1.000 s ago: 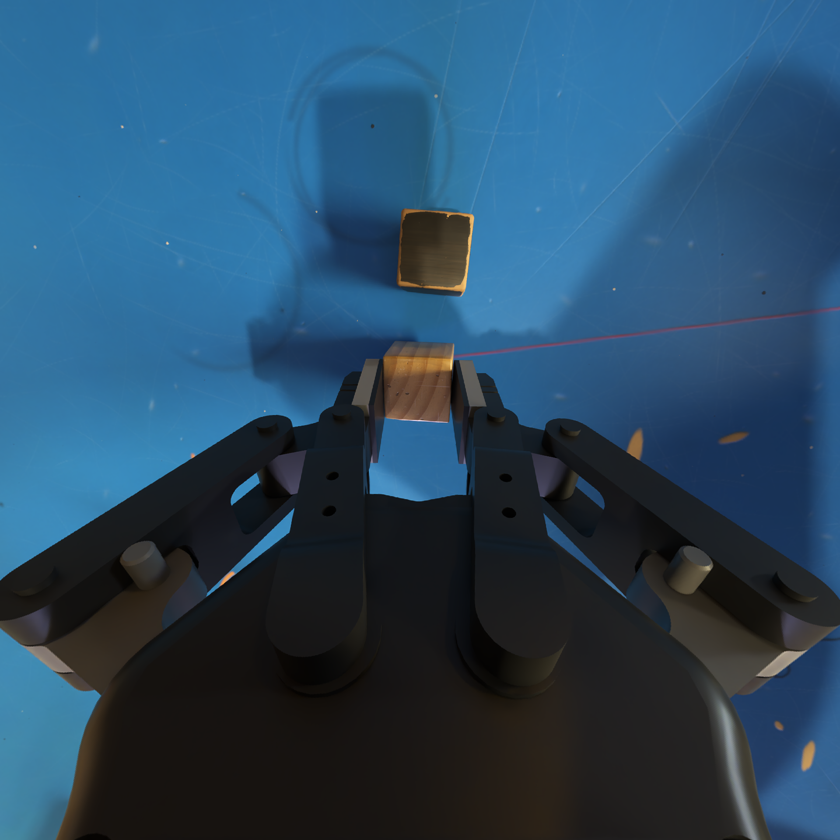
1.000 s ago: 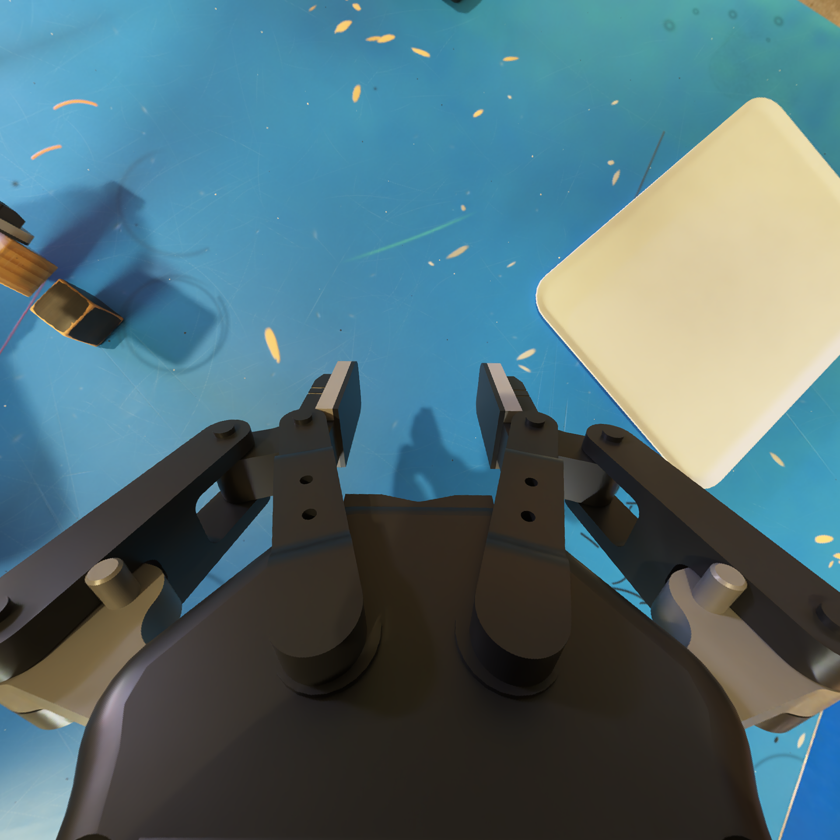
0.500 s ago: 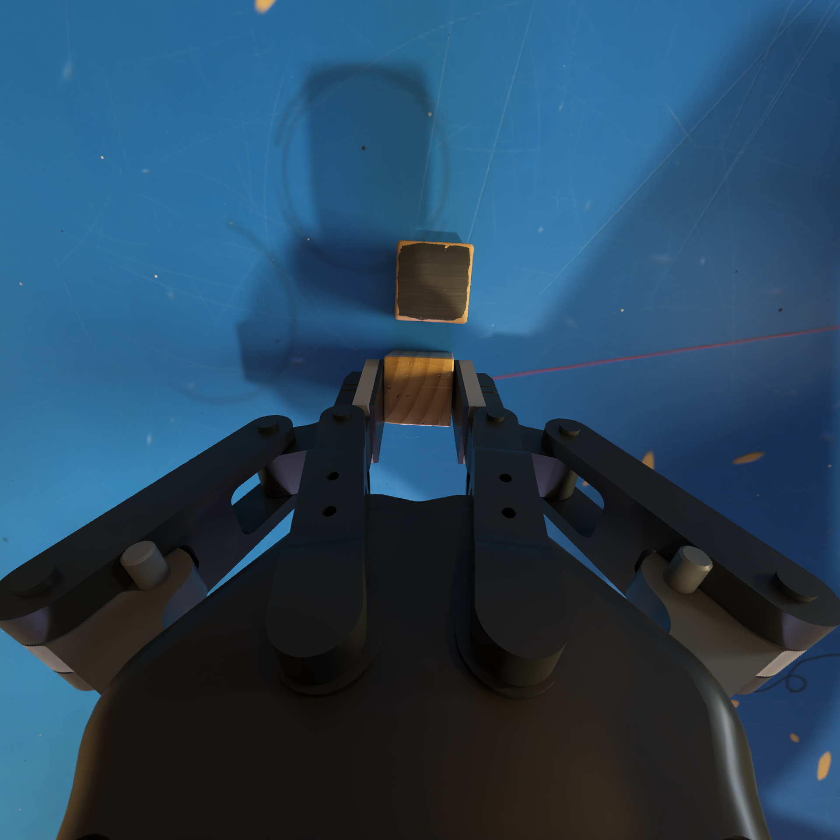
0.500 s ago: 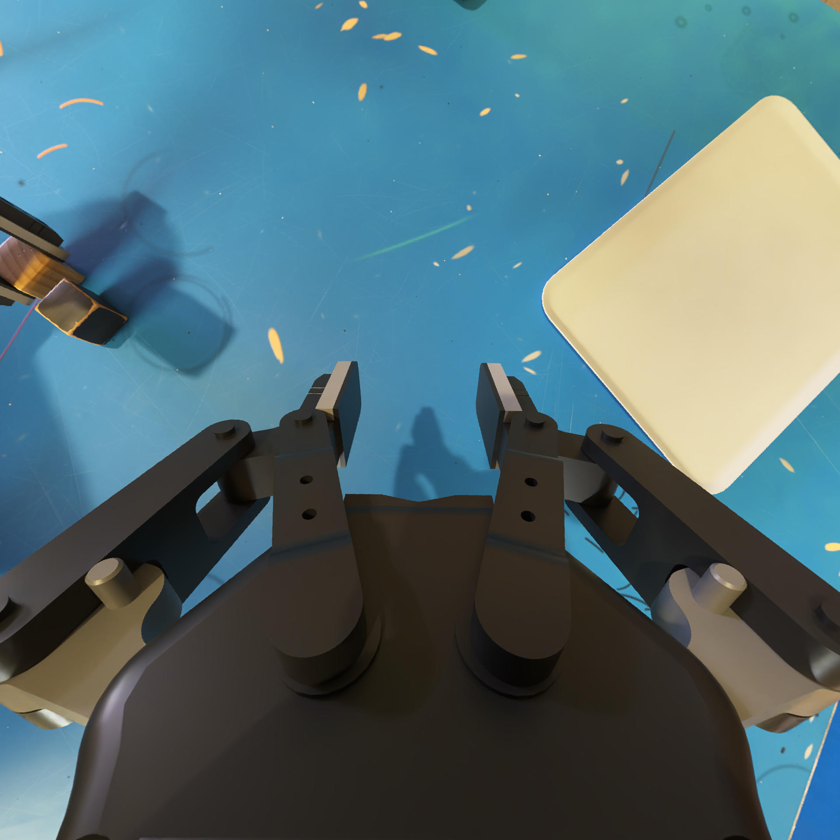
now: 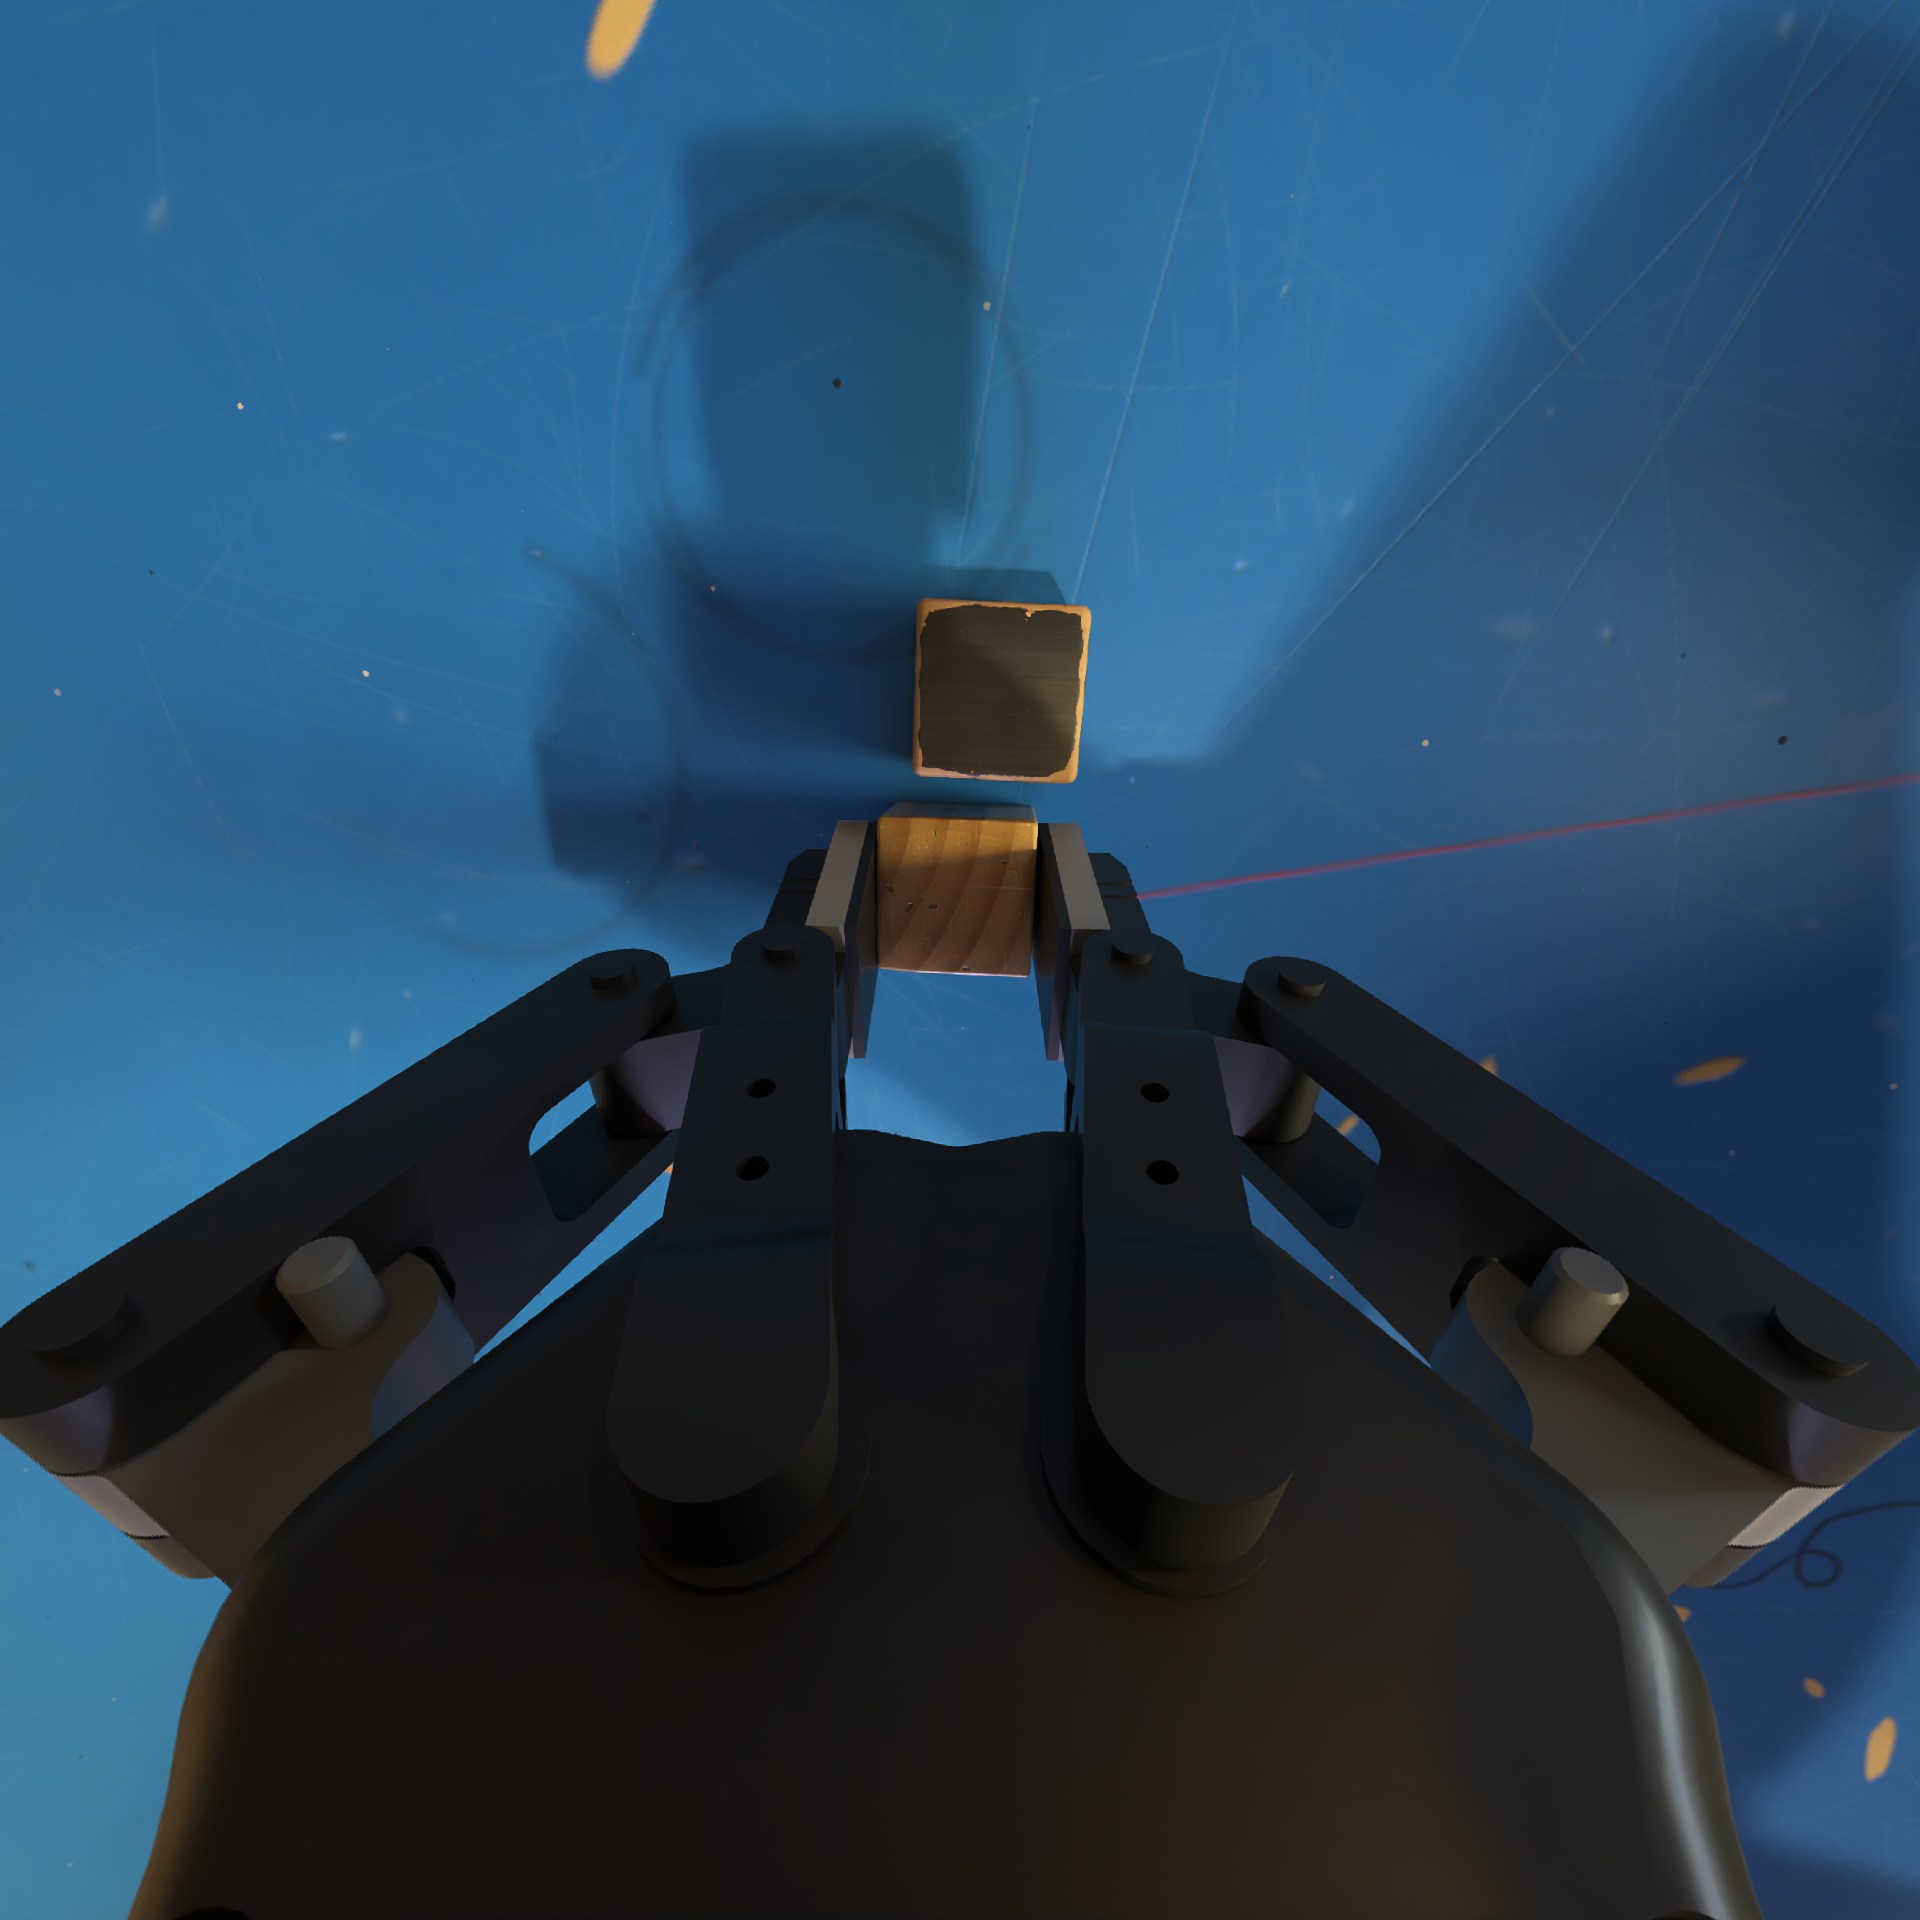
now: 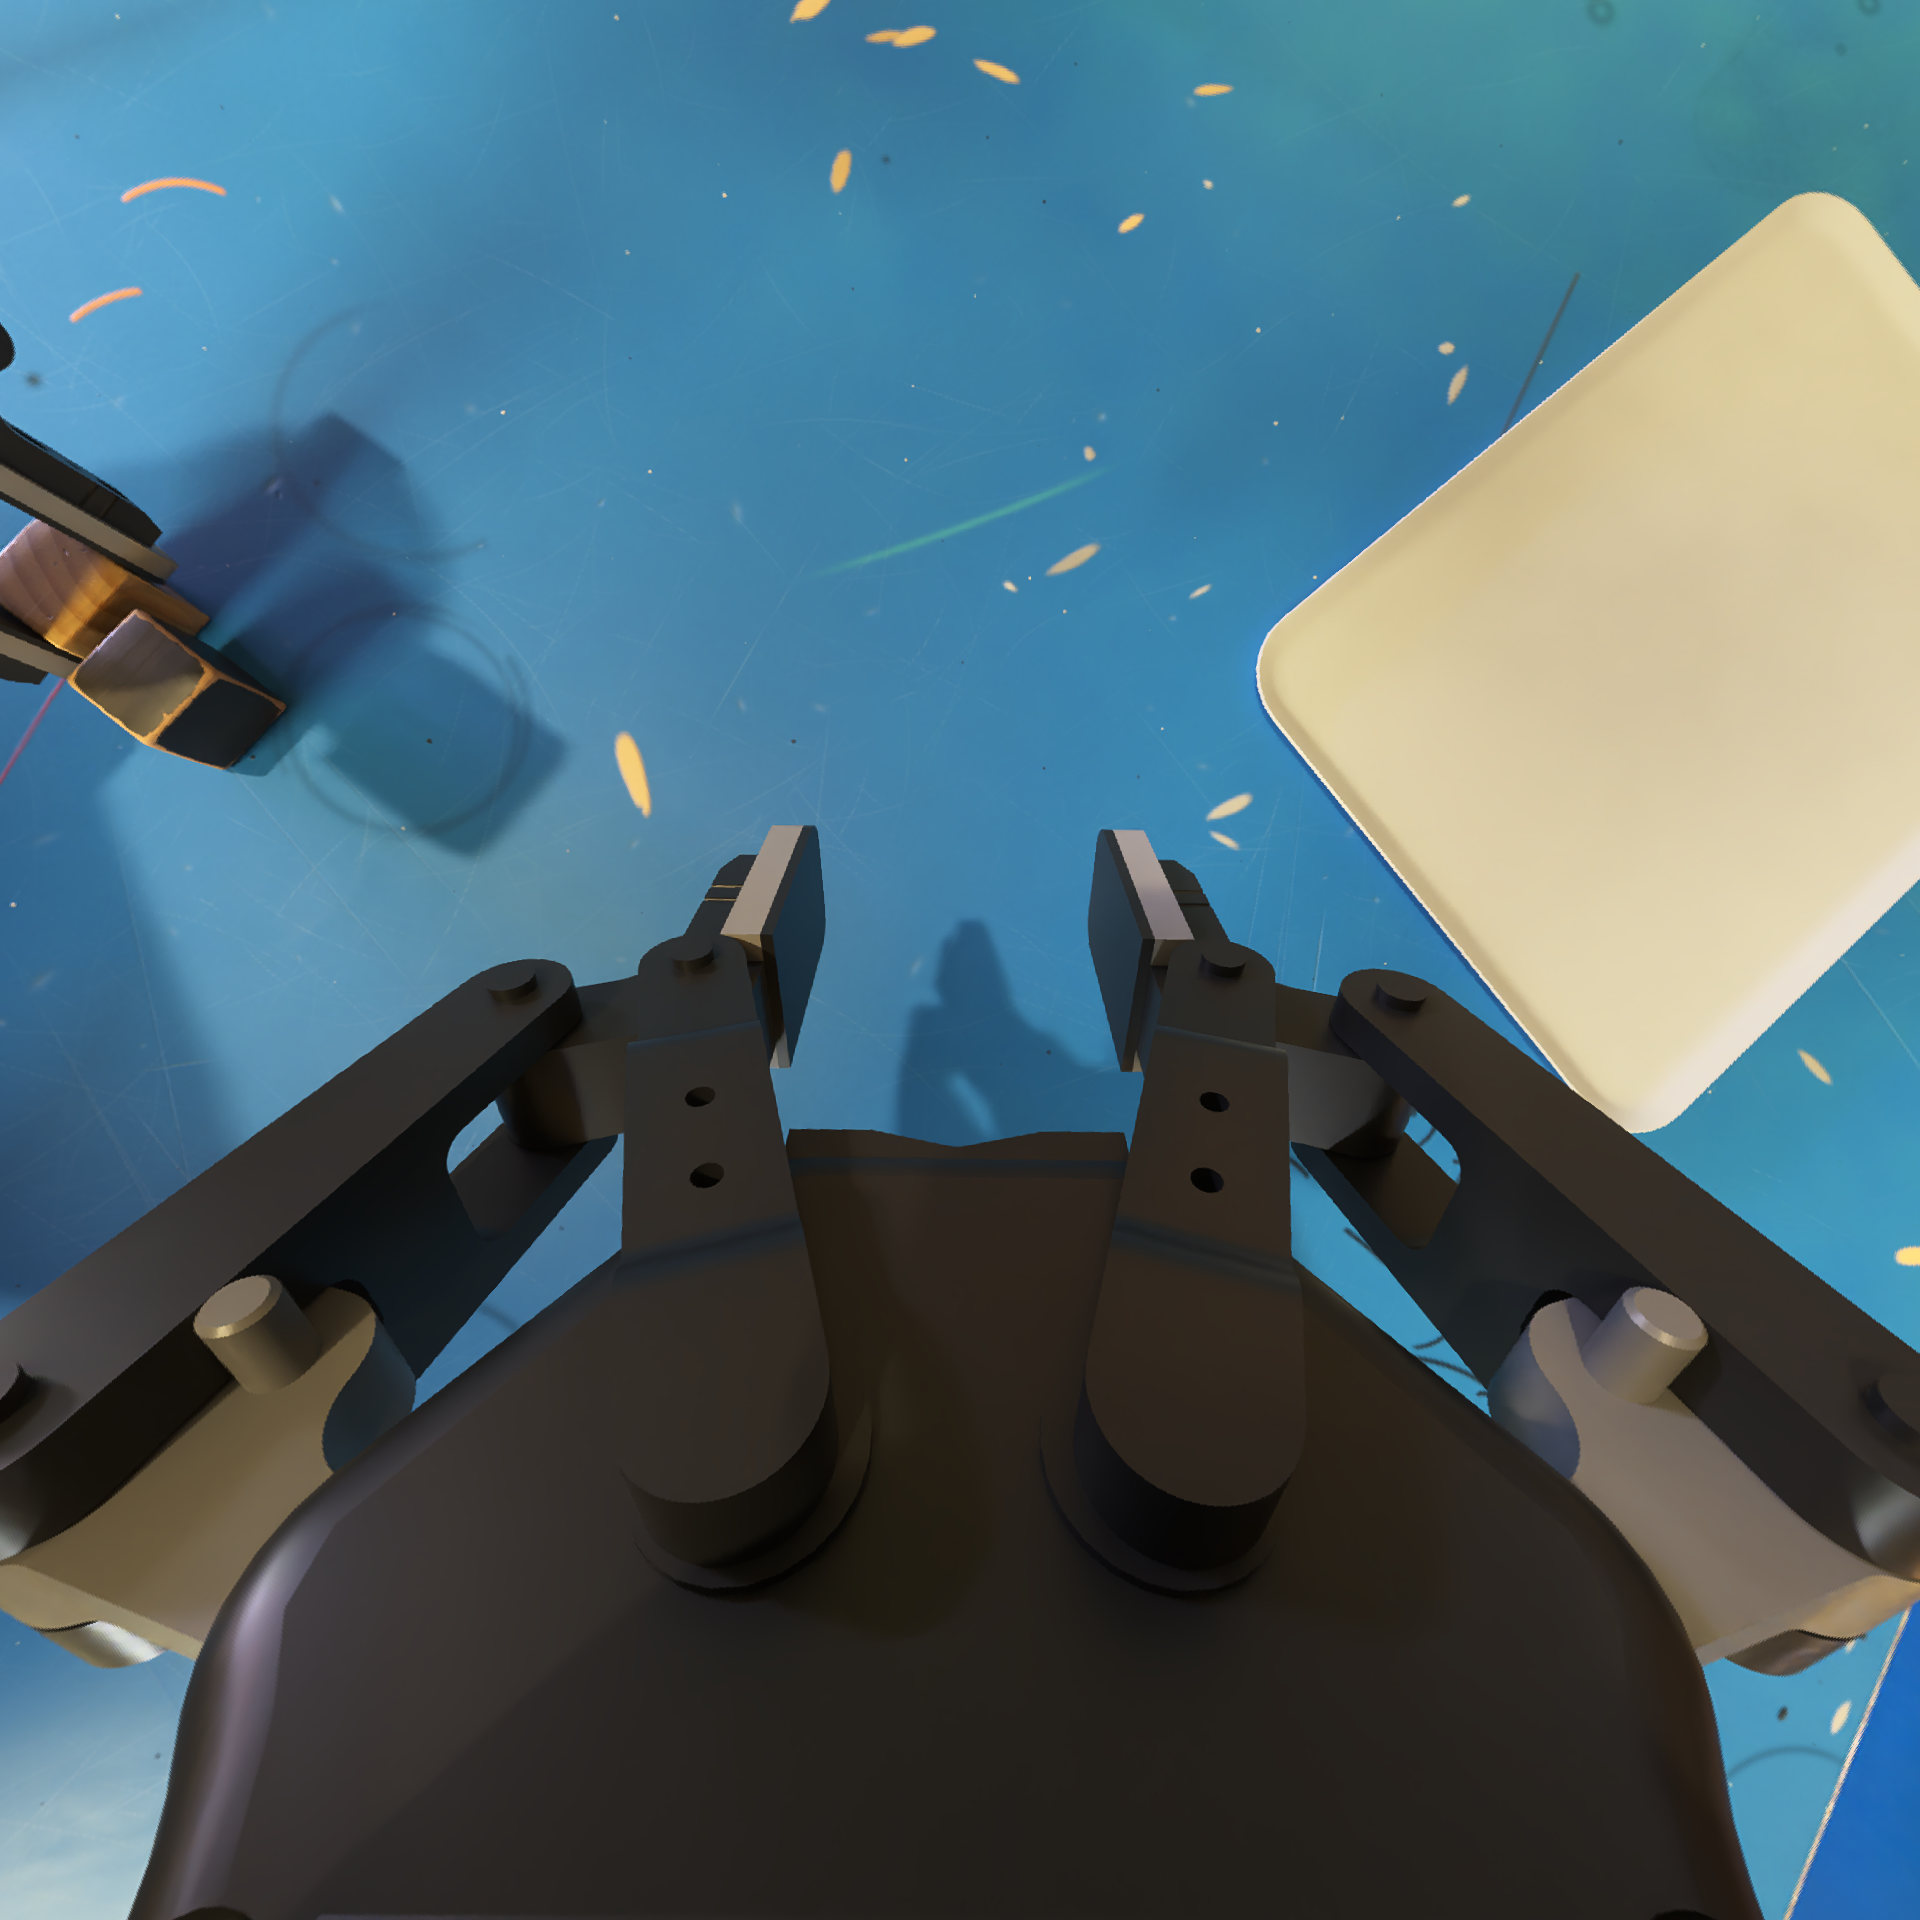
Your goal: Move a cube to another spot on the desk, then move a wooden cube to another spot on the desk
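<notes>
Now left gripper (image 5: 956, 894) clamped on wooden cube (image 5: 956, 899), above blue desk (image 5: 416, 520), just short of dark cube (image 5: 1000, 691). Lower straight, avoid nudging it. Right gripper (image 6: 956, 935) spread apart, idle near cream tray (image 6: 1621, 665).

Tray: a pale cream, square, shallow plastic tray with rounded corners (image 6: 1621, 665), lying flat on the desk at the right of the right wrist view, turned cornerwise, its far right part cut off by the frame edge.
Tray contents: nothing on its surface.
Desk surface: a blue, scuffed desktop (image 6: 727, 416) with fine pale scratches and faint ring marks.
Flecks: small orange and cream oval specks (image 6: 632, 771) scattered over the desktop, thickest toward the top of the right wrist view.
Green streak: a thin green line (image 6: 966, 525) on the desktop left of the tray.
Red line: a thin red line (image 5: 1538, 831) running across the desktop in the left wrist view.
</notes>
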Controlling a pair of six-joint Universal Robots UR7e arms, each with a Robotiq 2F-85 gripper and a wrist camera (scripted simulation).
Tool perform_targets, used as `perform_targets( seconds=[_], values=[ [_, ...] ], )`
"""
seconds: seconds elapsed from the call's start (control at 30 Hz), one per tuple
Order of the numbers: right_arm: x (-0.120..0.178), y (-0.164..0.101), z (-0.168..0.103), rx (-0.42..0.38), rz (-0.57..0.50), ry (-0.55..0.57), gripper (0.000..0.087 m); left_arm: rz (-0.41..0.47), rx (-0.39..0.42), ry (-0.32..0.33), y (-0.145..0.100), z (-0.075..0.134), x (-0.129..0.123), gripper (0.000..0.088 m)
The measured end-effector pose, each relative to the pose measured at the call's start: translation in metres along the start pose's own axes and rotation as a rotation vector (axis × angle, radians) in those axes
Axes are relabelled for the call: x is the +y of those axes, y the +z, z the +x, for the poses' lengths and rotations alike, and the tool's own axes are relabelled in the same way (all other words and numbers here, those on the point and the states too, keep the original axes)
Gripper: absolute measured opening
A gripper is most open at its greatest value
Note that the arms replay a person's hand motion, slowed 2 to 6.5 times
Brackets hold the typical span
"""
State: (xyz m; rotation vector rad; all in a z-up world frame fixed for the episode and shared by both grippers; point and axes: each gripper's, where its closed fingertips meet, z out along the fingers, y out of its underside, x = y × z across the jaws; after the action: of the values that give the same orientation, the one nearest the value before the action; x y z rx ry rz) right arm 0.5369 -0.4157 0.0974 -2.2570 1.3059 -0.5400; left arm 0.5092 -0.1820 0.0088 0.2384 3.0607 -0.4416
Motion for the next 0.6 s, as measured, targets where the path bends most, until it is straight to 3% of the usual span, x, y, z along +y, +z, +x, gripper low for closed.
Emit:
perform_targets(
  seconds=[0.6],
  values=[
    [0.0014, 0.0032, -0.0018, -0.010, -0.014, -0.002, 0.0466, -0.001, 0.018, 0.013, 0.0007, 0.0017, -0.0023, 0.0257]
  ],
)
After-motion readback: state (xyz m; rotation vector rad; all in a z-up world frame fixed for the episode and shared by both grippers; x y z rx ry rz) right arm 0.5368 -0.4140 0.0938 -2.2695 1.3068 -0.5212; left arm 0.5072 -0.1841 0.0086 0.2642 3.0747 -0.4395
